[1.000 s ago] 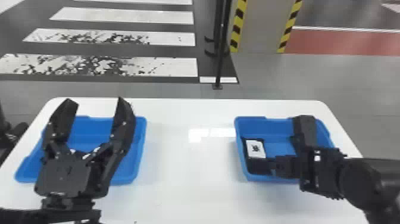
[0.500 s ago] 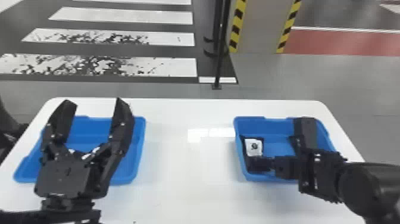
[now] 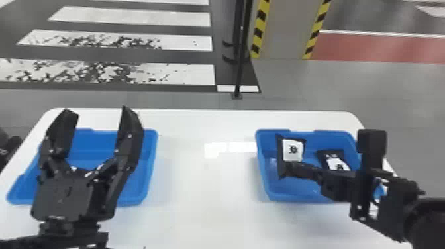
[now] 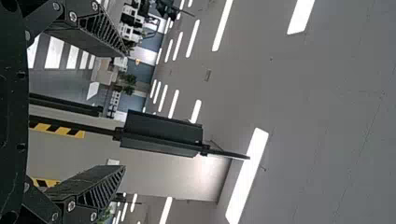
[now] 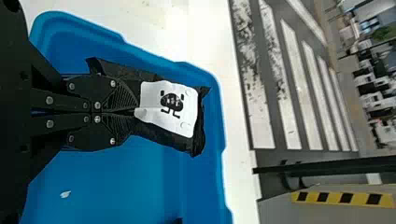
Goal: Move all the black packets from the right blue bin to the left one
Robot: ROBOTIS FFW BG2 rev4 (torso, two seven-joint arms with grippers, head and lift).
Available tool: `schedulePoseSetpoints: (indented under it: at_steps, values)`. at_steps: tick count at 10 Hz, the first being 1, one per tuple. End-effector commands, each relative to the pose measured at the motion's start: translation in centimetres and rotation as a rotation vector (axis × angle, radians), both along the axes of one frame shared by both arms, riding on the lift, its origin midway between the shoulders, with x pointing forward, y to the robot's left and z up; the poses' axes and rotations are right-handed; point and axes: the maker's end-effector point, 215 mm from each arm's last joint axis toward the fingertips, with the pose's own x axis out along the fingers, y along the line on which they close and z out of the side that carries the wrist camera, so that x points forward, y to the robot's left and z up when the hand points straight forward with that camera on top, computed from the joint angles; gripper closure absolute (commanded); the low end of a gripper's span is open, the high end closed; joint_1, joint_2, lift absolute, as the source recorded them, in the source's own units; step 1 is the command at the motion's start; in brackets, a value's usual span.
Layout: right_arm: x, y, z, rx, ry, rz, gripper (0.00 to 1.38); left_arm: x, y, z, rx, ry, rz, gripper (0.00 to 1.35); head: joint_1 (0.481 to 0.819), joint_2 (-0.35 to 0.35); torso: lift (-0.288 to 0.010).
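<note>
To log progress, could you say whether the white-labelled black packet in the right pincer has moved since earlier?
Yes: in the head view, the packet moved towards the right blue bin's far rim.

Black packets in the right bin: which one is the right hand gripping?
The packet nearer the blue bin's left wall, its edge pinched by the right hand; the other packet lies farther right, outside its grip.

A black packet (image 3: 292,150) with a white, dark-printed label is pinched at one edge, by the right blue bin's (image 3: 294,190) left side — a second packet (image 3: 337,163), also white-labelled, lies farther right inside
</note>
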Motion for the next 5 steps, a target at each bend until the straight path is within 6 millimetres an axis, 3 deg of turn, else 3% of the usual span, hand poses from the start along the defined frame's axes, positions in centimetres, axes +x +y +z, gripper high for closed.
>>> schedulePoseSetpoints:
  at_steps: [1, 2, 3, 5]
  values:
    - [2.1, 0.3, 3.9, 0.084, -0.149, 0.035, 1.19, 0.2, -0.6, -0.2, -0.056, 0.017, -0.029, 0.19, 0.695, -0.092, -0.14]
    - [2.7, 2.8, 6.9, 0.148, -0.238, 0.105, 1.19, 1.0, -1.3, -1.0, -0.115, 0.056, -0.076, 0.19, 0.695, -0.089, -0.14]
    - [1.8, 7.5, 9.1, 0.248, -0.272, 0.194, 1.19, 1.9, -1.4, -1.3, -0.153, 0.077, -0.112, 0.19, 0.695, -0.08, -0.14]
    - [-0.8, 14.5, 12.2, 0.349, -0.296, 0.347, 1.19, 4.1, -2.1, -1.0, -0.227, 0.1, -0.223, 0.19, 0.695, 0.001, -0.14]
